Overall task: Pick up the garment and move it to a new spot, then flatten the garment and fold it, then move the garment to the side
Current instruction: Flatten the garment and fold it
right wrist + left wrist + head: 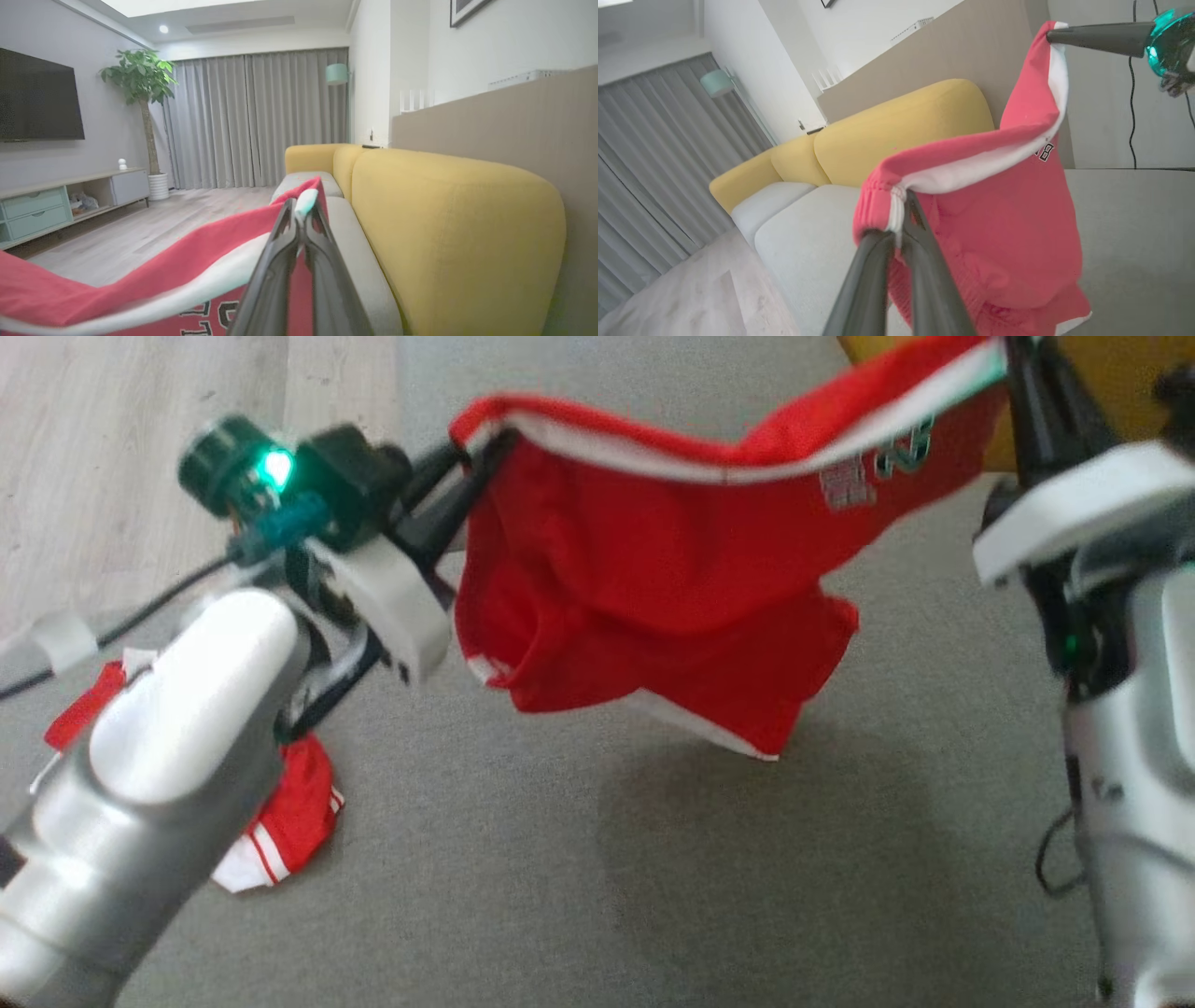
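The garment (653, 579) is a pair of red shorts with white side stripes, hanging in the air above the grey sofa seat (579, 859). My left gripper (476, 453) is shut on the waistband's left corner. My right gripper (1008, 359) is shut on a leg hem at the top right. The striped side sags between them and the rest dangles below. In the left wrist view my left gripper (900, 196) pinches the gathered waistband of the garment (994, 233). In the right wrist view my right gripper (301, 210) clamps the white edge of the garment (140, 280).
A second red and white garment (289, 821) lies crumpled on the seat under my left forearm. Wooden floor (121, 457) lies beyond the seat's left edge. Yellow back cushions (448, 224) line the sofa. A television (37, 95), a cabinet and a plant stand across the room.
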